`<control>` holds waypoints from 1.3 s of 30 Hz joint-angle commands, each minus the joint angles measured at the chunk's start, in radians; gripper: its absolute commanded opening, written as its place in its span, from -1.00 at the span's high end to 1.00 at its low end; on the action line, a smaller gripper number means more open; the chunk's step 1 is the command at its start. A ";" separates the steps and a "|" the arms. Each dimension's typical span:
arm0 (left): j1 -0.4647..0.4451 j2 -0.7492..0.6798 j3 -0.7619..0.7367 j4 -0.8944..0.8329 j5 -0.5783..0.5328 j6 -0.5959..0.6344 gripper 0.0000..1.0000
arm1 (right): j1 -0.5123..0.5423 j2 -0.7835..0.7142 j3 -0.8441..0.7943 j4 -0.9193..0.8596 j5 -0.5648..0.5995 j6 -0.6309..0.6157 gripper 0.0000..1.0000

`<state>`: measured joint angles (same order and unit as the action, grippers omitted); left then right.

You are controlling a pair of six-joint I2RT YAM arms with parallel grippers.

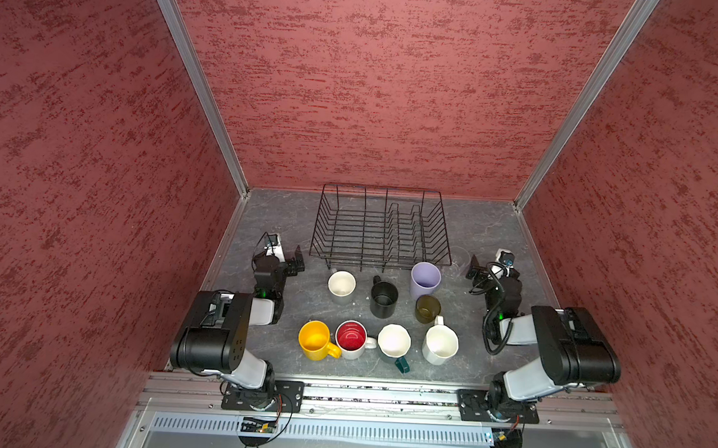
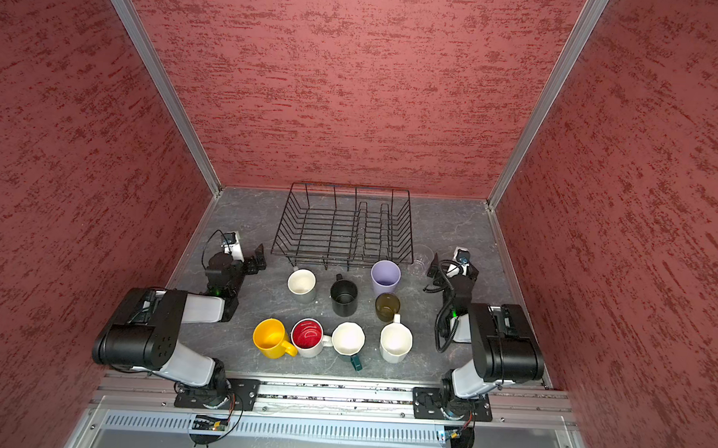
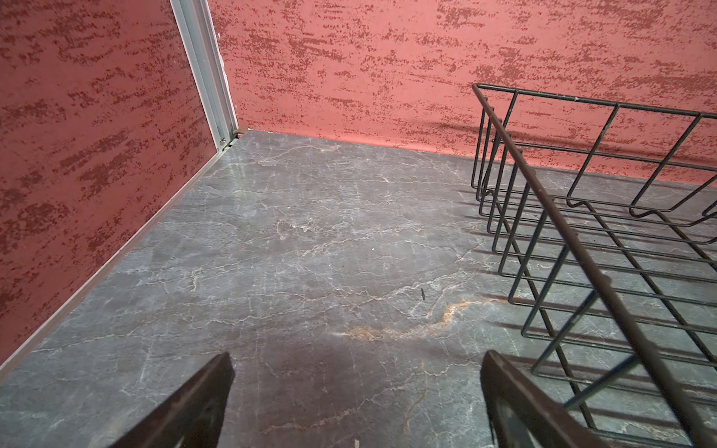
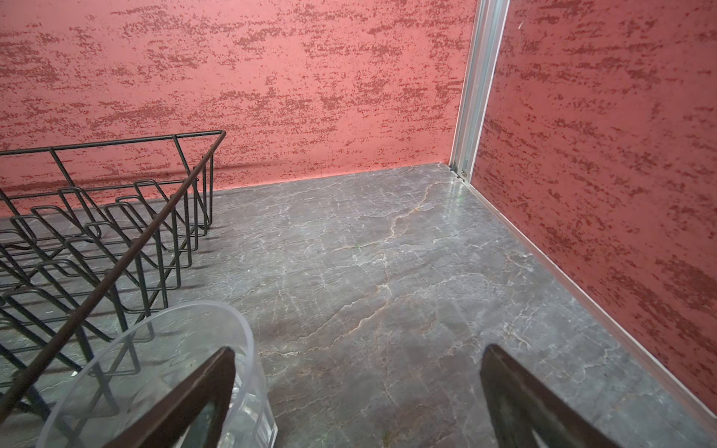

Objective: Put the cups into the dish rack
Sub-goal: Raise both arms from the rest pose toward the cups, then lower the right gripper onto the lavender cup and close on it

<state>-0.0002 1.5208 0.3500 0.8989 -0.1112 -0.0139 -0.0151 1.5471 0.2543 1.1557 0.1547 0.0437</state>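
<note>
**No cup loaded so far: both grippers stand open beside the empty dish rack**

The black wire dish rack [image 1: 361, 229] holds nothing. All nine cups stand upright on the grey table [image 1: 266, 221] outside it.

Just in front of the rack are a grey mug [image 1: 341, 286], a black mug [image 1: 384, 300] and a lavender tumbler [image 1: 425, 279]. An amber glass [image 1: 427, 308] is touching or nearly touching the tumbler. Farther in front of the rack is a row of four: a yellow mug [image 1: 315, 339], a white mug with red inside [image 1: 351, 339], a dark teal mug [image 1: 394, 342] and a white faceted mug [image 1: 439, 345]. A clear glass [image 2: 420, 259] stands just beside the rack's front right corner.

The left gripper [image 1: 299, 260] sits off the rack's front left corner with its jaws wide apart, holding nothing. The right gripper [image 1: 475, 269] sits off the front right corner, also spread and empty. In its wrist view one finger overlaps the clear glass, and I cannot tell whether they touch.

The step in hand looks like the first pick. The clear glass seems the likeliest choice. The right gripper would need to straddle the glass wall, close, lift over the rack's flared side and set the glass down clear of the prongs.
</note>
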 commanded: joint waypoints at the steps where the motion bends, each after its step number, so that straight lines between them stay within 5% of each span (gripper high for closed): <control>1: 0.005 0.015 0.014 0.030 -0.005 -0.006 -0.99 | -0.006 0.006 0.016 0.030 0.015 -0.010 -0.98; 21: 0.001 -0.012 0.013 0.012 -0.005 0.000 -0.99 | -0.005 -0.040 -0.012 0.047 0.028 -0.008 -0.98; 24: -0.022 -0.122 0.052 -0.155 -0.041 0.016 -0.99 | -0.005 -0.181 0.010 -0.102 0.073 0.005 -0.98; 26: -0.023 -0.216 0.106 -0.339 -0.089 -0.026 -0.99 | -0.006 -0.296 0.107 -0.382 0.136 0.087 -0.98; 30: 0.020 -0.392 0.245 -0.749 -0.151 -0.352 -0.99 | -0.005 -0.444 0.340 -0.887 0.036 0.362 -0.98; 34: 0.062 -0.539 0.274 -0.834 -0.036 -0.387 -0.99 | -0.006 -0.566 0.291 -0.862 -0.122 0.427 -0.98; 36: 0.112 -0.585 0.275 -0.802 0.132 -0.345 -0.99 | -0.006 -0.617 0.233 -0.759 -0.197 0.403 -0.98; 39: 0.136 -0.576 0.345 -0.852 0.220 -0.315 -1.00 | -0.007 -0.603 0.360 -0.937 -0.270 0.388 -0.84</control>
<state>0.1192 0.9264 0.6464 0.1619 -0.0387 -0.3264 -0.0170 0.9180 0.5358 0.3832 0.0124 0.4030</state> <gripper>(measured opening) 0.996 0.942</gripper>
